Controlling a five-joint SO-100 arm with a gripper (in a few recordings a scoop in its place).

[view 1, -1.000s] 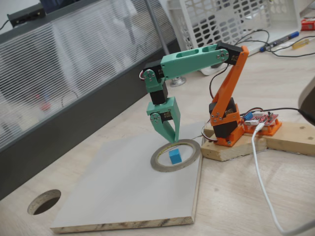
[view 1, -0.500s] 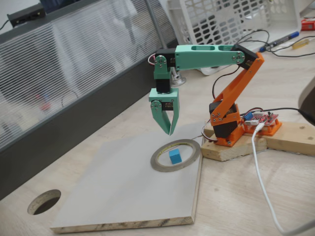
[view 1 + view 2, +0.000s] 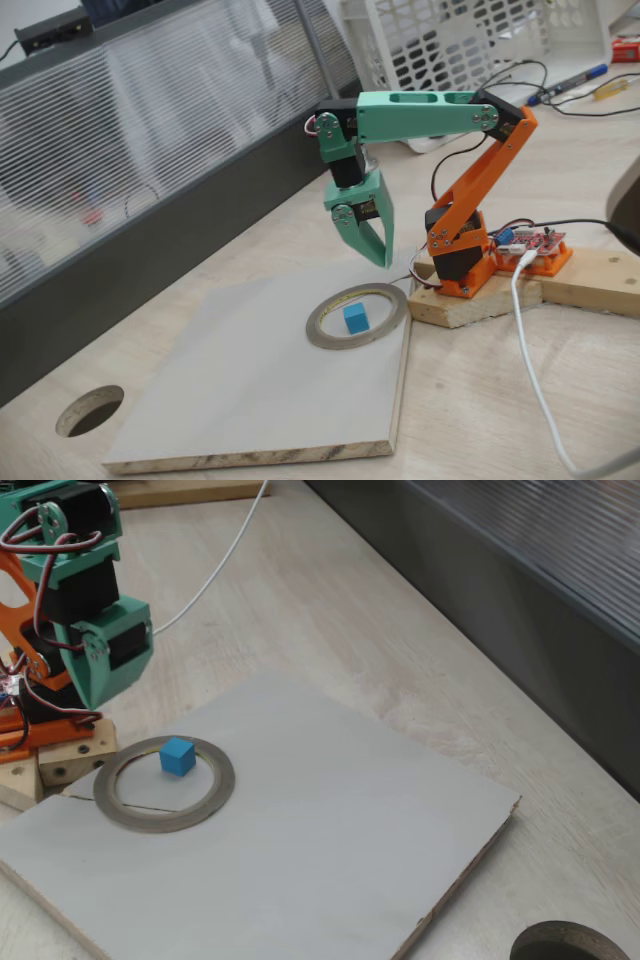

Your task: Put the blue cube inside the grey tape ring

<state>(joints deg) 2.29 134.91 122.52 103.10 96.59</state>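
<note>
Blue cube (image 3: 355, 318) (image 3: 178, 756) is seen resting inside the grey tape ring (image 3: 322, 335) (image 3: 160, 819).

The ring is laid flat on a pale board (image 3: 240, 390) (image 3: 330, 850), near its corner by the arm's base. The green gripper (image 3: 379, 259) (image 3: 92, 702) is held in the air above the ring, pointed down, its fingers drawn together with nothing between them.
</note>
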